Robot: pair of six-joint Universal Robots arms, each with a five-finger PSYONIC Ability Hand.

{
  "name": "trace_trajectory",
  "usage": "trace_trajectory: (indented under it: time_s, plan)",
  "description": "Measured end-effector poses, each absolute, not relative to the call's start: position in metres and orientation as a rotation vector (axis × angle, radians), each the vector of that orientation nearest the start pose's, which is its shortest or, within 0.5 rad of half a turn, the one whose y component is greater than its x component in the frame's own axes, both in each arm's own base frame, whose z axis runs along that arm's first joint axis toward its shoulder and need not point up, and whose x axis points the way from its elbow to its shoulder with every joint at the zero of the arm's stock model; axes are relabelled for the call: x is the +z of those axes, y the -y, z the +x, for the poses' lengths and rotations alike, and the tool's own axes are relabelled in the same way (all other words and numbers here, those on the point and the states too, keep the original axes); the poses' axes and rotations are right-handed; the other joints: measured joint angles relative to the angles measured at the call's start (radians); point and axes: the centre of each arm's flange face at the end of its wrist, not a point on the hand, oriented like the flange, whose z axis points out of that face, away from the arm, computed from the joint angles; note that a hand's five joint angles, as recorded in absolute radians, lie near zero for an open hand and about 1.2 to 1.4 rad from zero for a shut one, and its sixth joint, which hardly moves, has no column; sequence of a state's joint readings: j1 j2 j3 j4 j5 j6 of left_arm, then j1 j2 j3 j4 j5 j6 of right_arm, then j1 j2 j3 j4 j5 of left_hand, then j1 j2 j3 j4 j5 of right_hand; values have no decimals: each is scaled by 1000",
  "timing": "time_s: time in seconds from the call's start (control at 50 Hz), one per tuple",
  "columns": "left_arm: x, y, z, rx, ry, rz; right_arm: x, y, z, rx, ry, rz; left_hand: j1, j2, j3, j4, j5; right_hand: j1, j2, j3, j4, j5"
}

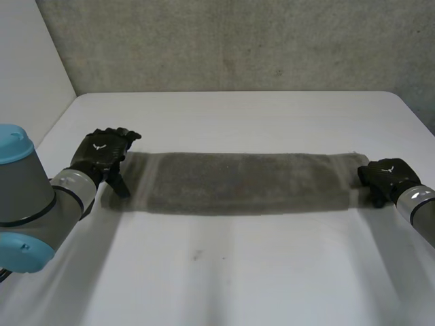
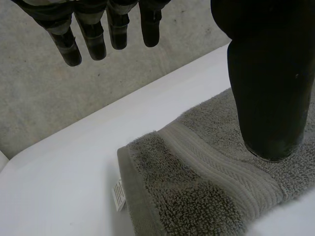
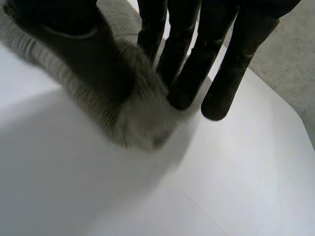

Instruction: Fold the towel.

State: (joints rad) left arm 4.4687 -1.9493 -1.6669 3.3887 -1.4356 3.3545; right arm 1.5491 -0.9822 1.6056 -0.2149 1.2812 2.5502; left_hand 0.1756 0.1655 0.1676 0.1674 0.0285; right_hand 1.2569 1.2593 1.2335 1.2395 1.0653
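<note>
Head view: towel point(image 1: 241, 182) lay stretched on bench point(image 1: 224, 272); L hand point(image 1: 102, 153), fingers point(image 2: 118, 34) straight, thumb above 9 o'clock end; R hand point(image 1: 386, 175) pinched 3 o'clock end, prob. to fold ends together.

support: white table point(image 1: 224, 285) | load: grey towel point(image 1: 241, 183), folded into a long narrow strip, lies flat crosswise at mid-table | one end: ribbed woven band, small white label point(image 2: 118, 195) sticking out onto tabletop | other end: bunched up on tabletop | also: small dark speck point(image 1: 196, 255) on surface, nearer than towel
</note>
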Motion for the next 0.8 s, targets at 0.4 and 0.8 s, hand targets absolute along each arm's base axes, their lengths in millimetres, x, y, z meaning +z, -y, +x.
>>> trace_trajectory:
  time_s: [0.4,0.8]
  plan:
    - [179,300,-223,-2025,-2461,716,163,400,47,-2054,-2797,-1106,0,0,0,0,0,74,70,109,104,99]
    - [177,295,-223,-2014,-2474,719,165,232,379,-1884,-1662,-1449,0,0,0,0,0,77,70,118,104,99]
